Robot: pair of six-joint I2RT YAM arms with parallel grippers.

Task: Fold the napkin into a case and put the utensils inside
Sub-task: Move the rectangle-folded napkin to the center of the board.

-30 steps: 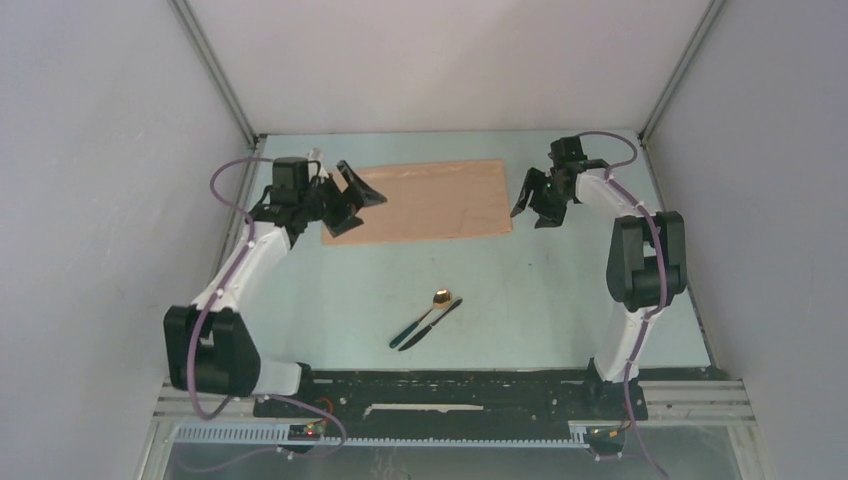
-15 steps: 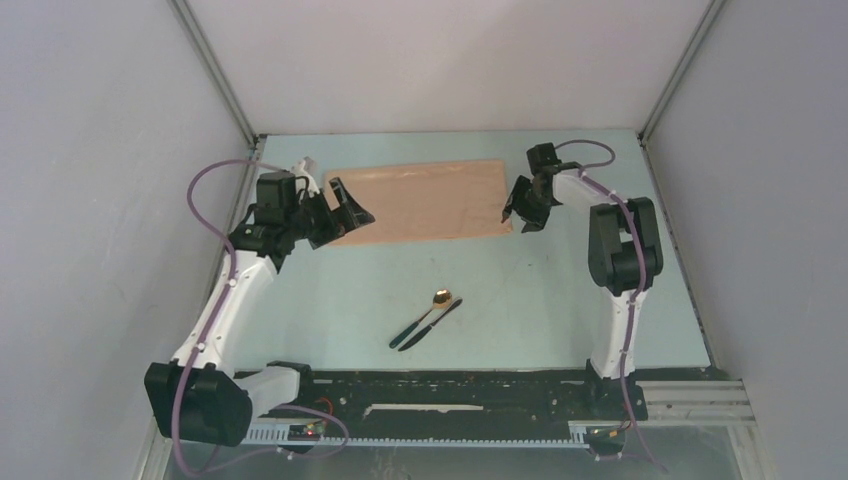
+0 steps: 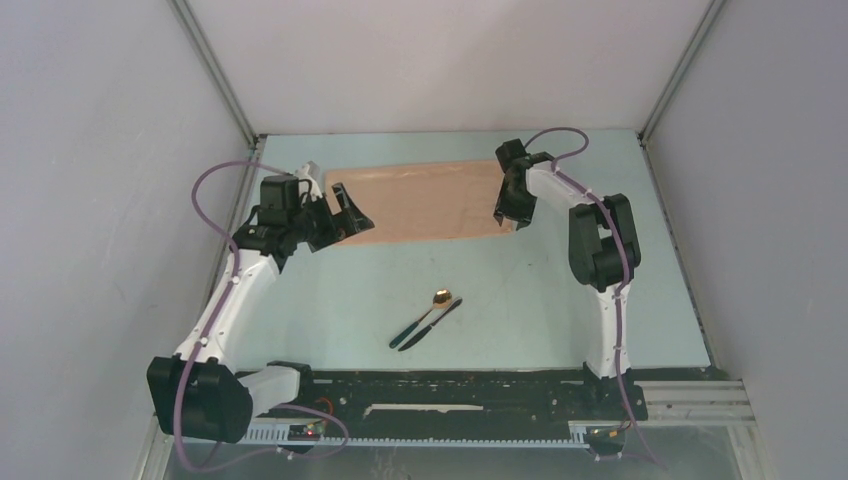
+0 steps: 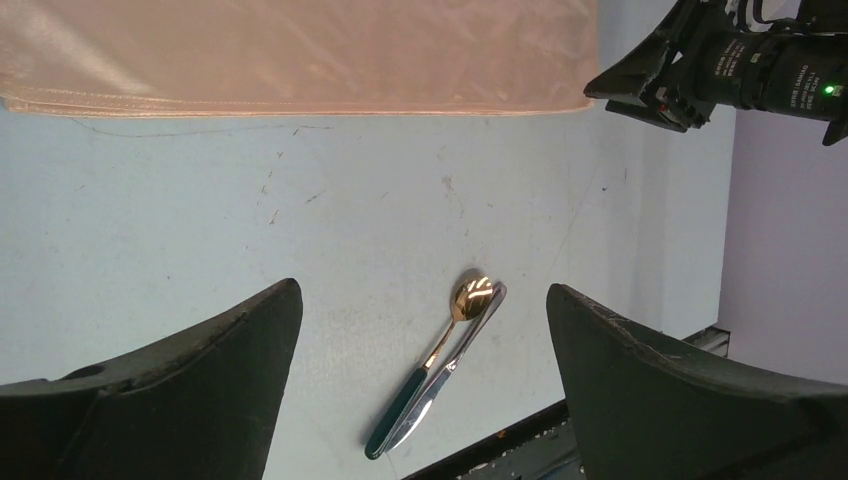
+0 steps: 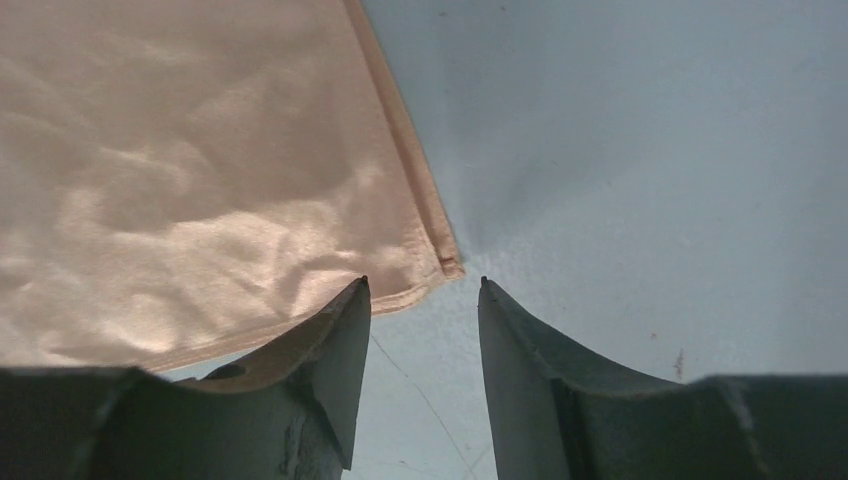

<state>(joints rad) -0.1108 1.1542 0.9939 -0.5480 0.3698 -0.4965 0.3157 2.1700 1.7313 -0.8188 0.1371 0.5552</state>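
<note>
Napkin: 1 peach-tan cloth, lying as a flat rectangle at the far middle of the worktop.
Spoon: 1, gold bowl and dark handle, on bare worktop nearer to me than the napkin and well apart from it.
Knife: 1, slim and dark, lying alongside the spoon at the same slant.
Left pincer: at the napkin's near left corner, fingers spread wide, gripping nothing.
Right pincer: at the napkin's near right corner, fingers a narrow gap apart with nothing between them.
Overhead view: the only 1 giving me both arms and the whole napkin at once.
Left wrist view: shows the napkin's long near edge, the knife's handle end just beside the spoon bowl, and the right pincer at the napkin's far end.
Right wrist view: shows the hemmed corner just ahead of the gap, nearer 1 finger; whether the cloth is touched, I cannot tell.
</note>
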